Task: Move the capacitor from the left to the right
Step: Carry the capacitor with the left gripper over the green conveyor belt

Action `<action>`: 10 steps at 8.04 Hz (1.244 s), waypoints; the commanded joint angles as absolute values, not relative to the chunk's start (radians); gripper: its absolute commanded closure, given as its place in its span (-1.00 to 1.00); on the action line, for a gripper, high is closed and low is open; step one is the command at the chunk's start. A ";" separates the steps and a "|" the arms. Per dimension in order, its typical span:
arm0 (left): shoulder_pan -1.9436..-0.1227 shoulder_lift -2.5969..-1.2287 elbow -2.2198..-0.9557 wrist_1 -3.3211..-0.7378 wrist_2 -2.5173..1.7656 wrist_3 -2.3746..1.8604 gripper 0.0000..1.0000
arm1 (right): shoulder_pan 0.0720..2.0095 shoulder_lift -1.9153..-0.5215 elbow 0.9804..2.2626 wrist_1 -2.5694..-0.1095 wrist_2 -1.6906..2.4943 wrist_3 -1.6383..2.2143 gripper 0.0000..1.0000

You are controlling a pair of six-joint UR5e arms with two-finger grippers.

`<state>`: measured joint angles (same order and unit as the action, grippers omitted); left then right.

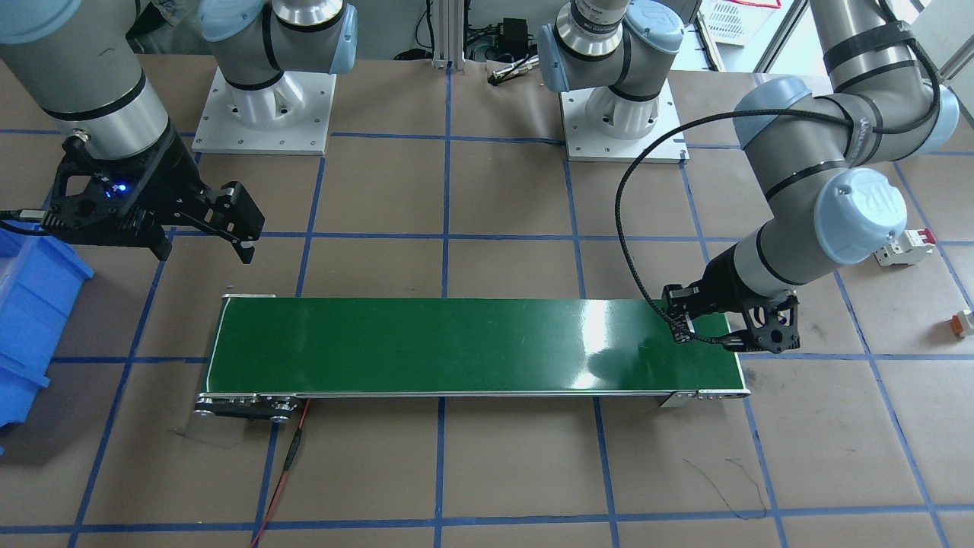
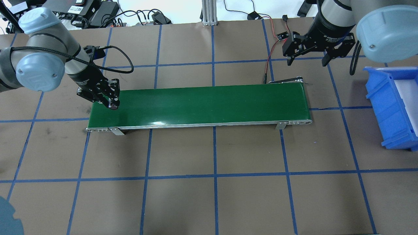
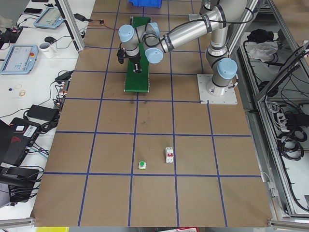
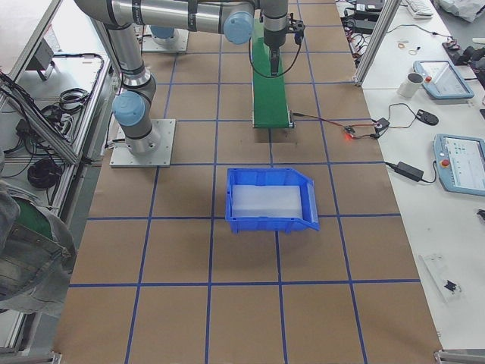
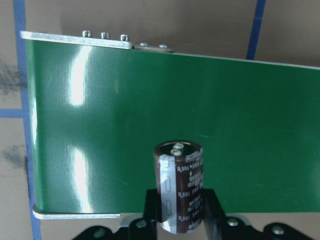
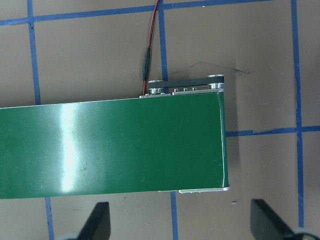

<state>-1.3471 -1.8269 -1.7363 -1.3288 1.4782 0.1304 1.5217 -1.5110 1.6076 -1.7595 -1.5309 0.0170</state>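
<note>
**Green belt, left end: one capacitor clamped in the left gripper**

Items counted: one capacitor, one green conveyor belt, one blue bin, one white block with a red switch, one small orange-and-white part, one red lead, and two grippers.

Capacitor: it has a dark sleeve with printed text and a pale grey stripe. The end face with two terminals points toward the wrist camera. The two fingers of the left gripper press on its sides. It sits over the left end of the belt, near the end edge. Contact with the belt surface cannot be determined.

Left gripper: it is closed on the capacitor and points down at the belt.

Right gripper: its jaws are spread wide and hold nothing. It hangs above the table, beyond the right end of the belt and apart from it.

Bin: it stands on the table to the right of the belt, well apart from it.

Block and small part: both lie on the table off the belt's left end, apart from each other.

Lead: it runs to the roller bracket at the right end of the belt.
</note>
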 commanded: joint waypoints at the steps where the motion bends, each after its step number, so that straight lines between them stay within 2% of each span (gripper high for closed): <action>1: -1.373 -1.871 -1.736 -1.305 1.502 0.127 0.38 | 1.522 -1.511 1.608 -1.759 -1.531 0.017 -1.00; 7: -1.390 -1.891 -1.736 -1.253 1.529 0.121 0.31 | 1.522 -1.511 1.608 -1.758 -1.531 0.018 -1.00; 9: -1.391 -1.893 -1.736 -1.241 1.529 0.121 0.21 | 1.522 -1.511 1.608 -1.759 -1.531 0.018 -1.00; 10: -1.393 -1.894 -1.738 -1.239 1.529 0.121 0.05 | 1.522 -1.511 1.608 -1.758 -1.531 0.018 -1.00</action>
